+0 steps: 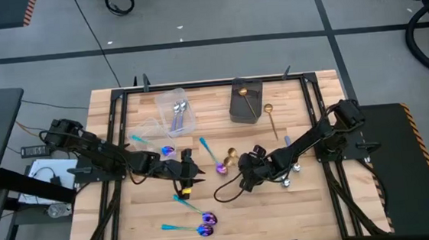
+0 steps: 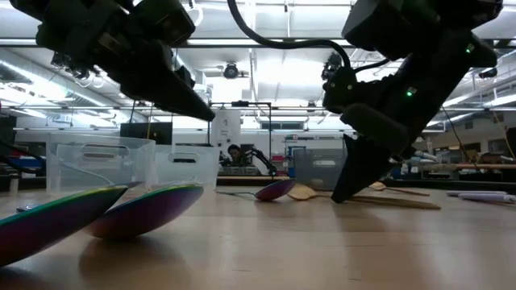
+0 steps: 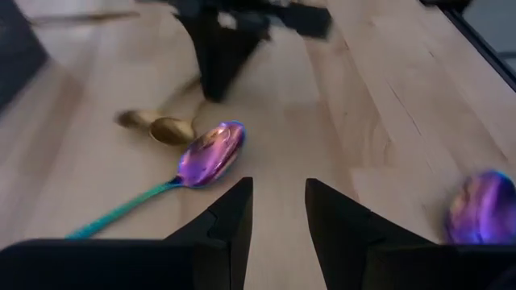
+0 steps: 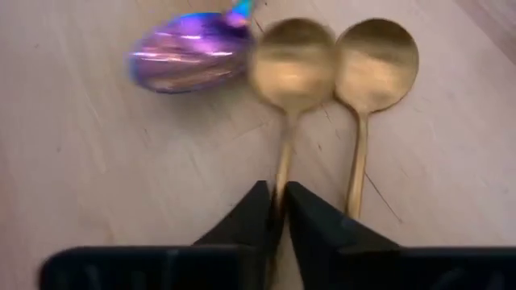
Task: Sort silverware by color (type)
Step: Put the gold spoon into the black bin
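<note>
Two gold spoons [image 4: 376, 52] lie side by side mid-table, bowls next to an iridescent purple spoon [image 4: 189, 52] with a teal handle. My right gripper [image 4: 278, 205] is shut on the handle of the gold spoon [image 4: 292, 52] nearer the purple one. In the high view it stands right of centre [image 1: 243, 175]. My left gripper [image 3: 278, 209] hovers open left of centre [image 1: 192, 171], its fingers pointing toward the purple spoon [image 3: 211, 153], nothing between them. My right gripper pinches the gold spoon's thin handle [image 4: 282, 173] between its two fingertips, some way back from the bowl. The fingers slant down from the table's right side and lie along the handle. Whether the bowl rests on the wood, I cannot tell.
A clear tub [image 1: 177, 111] holding silver spoons and a dark grey box [image 1: 245, 98] holding a gold spoon stand at the back. Another gold spoon [image 1: 270, 115] lies beside the box. More iridescent spoons lie near the front [image 1: 207, 222] and at the left [image 1: 167, 150].
</note>
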Tool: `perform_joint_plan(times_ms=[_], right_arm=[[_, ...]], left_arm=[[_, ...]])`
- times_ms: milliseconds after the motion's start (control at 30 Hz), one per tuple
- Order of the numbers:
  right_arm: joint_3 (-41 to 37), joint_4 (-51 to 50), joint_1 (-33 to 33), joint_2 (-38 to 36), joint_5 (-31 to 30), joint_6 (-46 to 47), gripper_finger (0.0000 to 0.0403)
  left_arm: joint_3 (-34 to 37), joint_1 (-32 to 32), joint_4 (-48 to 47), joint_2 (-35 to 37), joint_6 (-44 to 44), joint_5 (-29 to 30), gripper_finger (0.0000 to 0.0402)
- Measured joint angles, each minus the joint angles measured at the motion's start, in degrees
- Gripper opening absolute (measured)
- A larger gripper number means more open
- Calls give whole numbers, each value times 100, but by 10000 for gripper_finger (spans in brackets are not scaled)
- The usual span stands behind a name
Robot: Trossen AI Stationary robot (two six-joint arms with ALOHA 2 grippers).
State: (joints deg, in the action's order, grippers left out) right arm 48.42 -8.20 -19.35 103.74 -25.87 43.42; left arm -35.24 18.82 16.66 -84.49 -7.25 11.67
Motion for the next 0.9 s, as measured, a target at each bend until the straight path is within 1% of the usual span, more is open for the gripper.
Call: perform_joint_plan(times_ms=[67, 100, 200, 533, 700, 900], right_arm=[[0, -8, 0, -2, 43, -7, 18], [0, -12, 5, -4, 65, -16, 15], [5, -23, 7, -5, 67, -28, 18], [25, -174, 101, -193, 248, -162, 13], [24, -369, 107, -481, 150, -171, 13], [31, -553, 107, -905, 7, -273, 13]], left_arm=[[0, 152, -139, 0, 1, -38, 123], [0, 212, -160, 0, 21, -63, 123], [0, 311, -122, 0, 145, -84, 123], [0, 164, 96, 0, 191, -53, 123], [0, 160, 266, 0, 237, -53, 123], [0, 160, 263, 0, 191, 23, 123]])
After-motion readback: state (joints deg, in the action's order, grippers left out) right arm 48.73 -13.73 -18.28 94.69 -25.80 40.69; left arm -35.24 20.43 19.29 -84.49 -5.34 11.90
